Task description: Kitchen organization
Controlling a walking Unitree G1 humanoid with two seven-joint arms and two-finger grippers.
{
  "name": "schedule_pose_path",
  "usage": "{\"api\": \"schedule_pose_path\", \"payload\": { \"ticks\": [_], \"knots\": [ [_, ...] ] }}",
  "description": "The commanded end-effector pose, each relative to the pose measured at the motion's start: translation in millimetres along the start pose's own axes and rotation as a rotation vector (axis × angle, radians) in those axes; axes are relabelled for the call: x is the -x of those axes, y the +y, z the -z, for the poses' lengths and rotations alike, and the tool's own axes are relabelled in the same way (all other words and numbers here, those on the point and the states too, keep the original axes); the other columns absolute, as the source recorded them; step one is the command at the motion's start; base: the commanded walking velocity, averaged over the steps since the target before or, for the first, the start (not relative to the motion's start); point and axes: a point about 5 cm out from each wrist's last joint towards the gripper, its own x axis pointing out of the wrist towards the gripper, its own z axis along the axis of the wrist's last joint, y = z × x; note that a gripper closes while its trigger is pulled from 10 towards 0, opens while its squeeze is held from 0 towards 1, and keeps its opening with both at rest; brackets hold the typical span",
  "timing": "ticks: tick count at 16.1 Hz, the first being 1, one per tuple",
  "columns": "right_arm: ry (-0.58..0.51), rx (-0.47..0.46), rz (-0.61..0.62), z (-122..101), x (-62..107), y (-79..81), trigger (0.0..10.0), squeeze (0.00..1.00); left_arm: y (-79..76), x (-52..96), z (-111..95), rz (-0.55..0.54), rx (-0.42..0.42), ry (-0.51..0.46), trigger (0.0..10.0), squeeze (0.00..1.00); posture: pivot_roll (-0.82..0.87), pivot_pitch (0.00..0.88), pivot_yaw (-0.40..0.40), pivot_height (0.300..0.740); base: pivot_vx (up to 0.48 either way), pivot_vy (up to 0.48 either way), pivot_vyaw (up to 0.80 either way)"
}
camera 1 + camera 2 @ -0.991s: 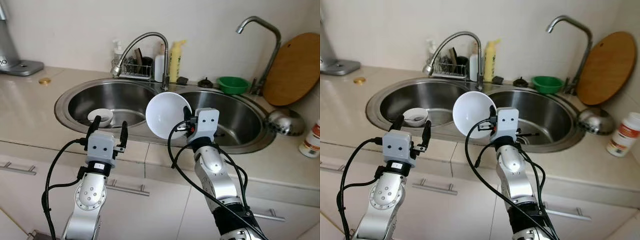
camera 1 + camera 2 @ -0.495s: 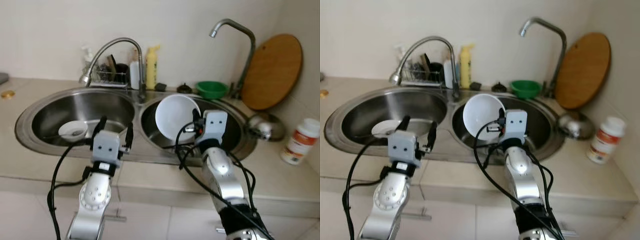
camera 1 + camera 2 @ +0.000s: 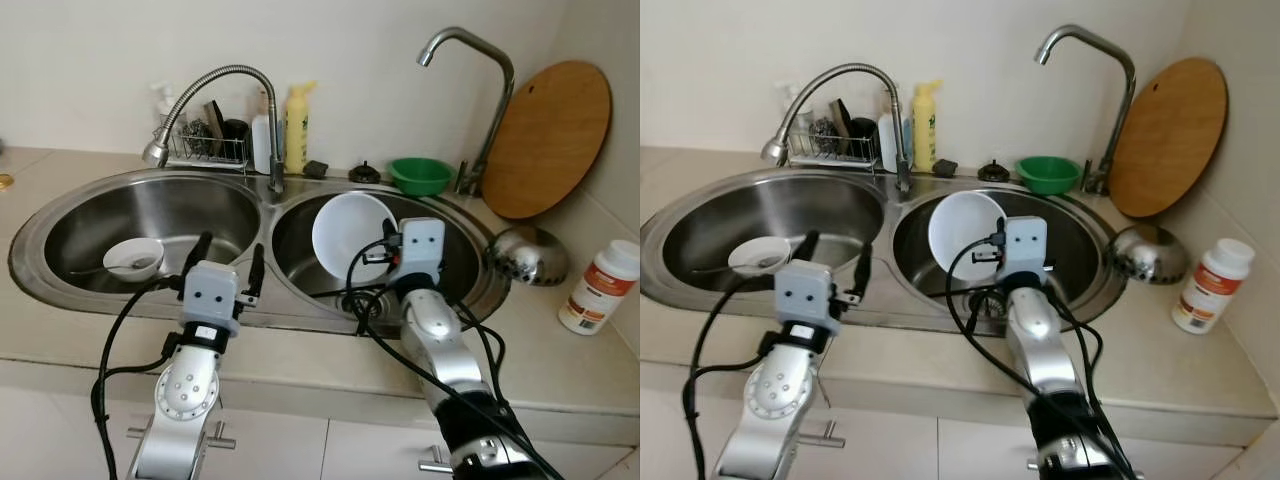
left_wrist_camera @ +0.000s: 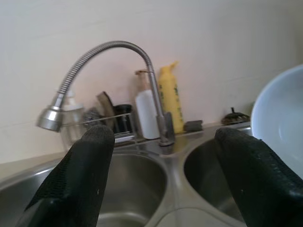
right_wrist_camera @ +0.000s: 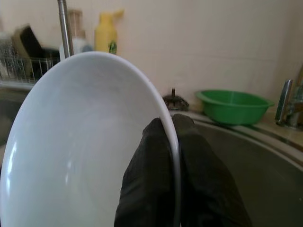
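White bowl (image 3: 352, 235) is pinched by its rim in the right gripper (image 3: 385, 252), tipped on edge over the right sink basin (image 3: 468, 262). Left gripper (image 3: 228, 270) is wide open, empty. Small bowl (image 3: 133, 257) sits in the left basin (image 3: 200, 205).

Two round steel sink basins, the left basin (image 3: 150, 215) and the right basin (image 3: 470, 250). Two taps: one flexible tap (image 3: 215, 85) and one tall curved tap (image 3: 480, 70). Three bowls: one large white bowl (image 3: 350, 232), one small white bowl (image 3: 132, 258) and one green bowl (image 3: 420, 175). One round wooden board (image 3: 553, 138). One steel ladle (image 3: 528, 256). One yellow bottle (image 3: 297, 125). One white jar (image 3: 595, 290). One wire rack (image 3: 208, 150).
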Motion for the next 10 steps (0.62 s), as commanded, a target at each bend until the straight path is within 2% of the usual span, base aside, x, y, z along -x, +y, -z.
{"api": "schedule_pose_path", "payload": {
  "ticks": [1, 3, 5, 6, 7, 10],
  "knots": [
    [0.026, 0.059, -0.008, -4, -10.6, 5.1, 10.0, 0.0, -1.0, 0.0, 0, 0.009, -0.002, 0.003, 10.0, 0.0, 0.07, 0.0, -0.03, 0.74, 0.0, 0.0, 0.0],
    [0.104, 0.133, 0.014, 4, -17.8, 2.7, 10.0, 0.0, -2.7, -0.4, 1, 0.012, -0.001, 0.004, 10.0, 0.0, 0.07, 0.0, -0.03, 0.74, 0.0, 0.0, 0.0],
    [0.114, 0.256, 0.041, 3, -25.4, 1.6, 10.0, 0.0, -3.3, -0.8, 0, 0.014, -0.002, 0.003, 10.0, 0.0, 0.08, 0.0, -0.034, 0.74, 0.0, 0.0, 0.0],
    [0.117, 0.29, 0.031, 3, -26.5, 3.4, 10.0, 0.0, -2.8, -0.9, 0, 0.013, -0.003, 0.002, 10.0, 0.0, 0.08, 0.0, -0.034, 0.74, 0.0, 0.0, 0.0],
    [0.161, 0.405, -0.013, 11, -26.0, 11.4, 10.0, 0.0, -1.5, -0.8, 0, 0.01, -0.007, 0.004, 10.0, 0.0, 0.09, 0.0, -0.039, 0.74, 0.0, 0.0, 0.0],
    [0.175, 0.456, -0.082, 21, -20.3, 23.6, 10.0, 0.0, -2.6, -0.6, 1, 0.012, -0.008, 0.005, 10.0, 0.0, 0.09, 0.0, -0.04, 0.74, 0.0, 0.0, 0.0]
  ]
}}
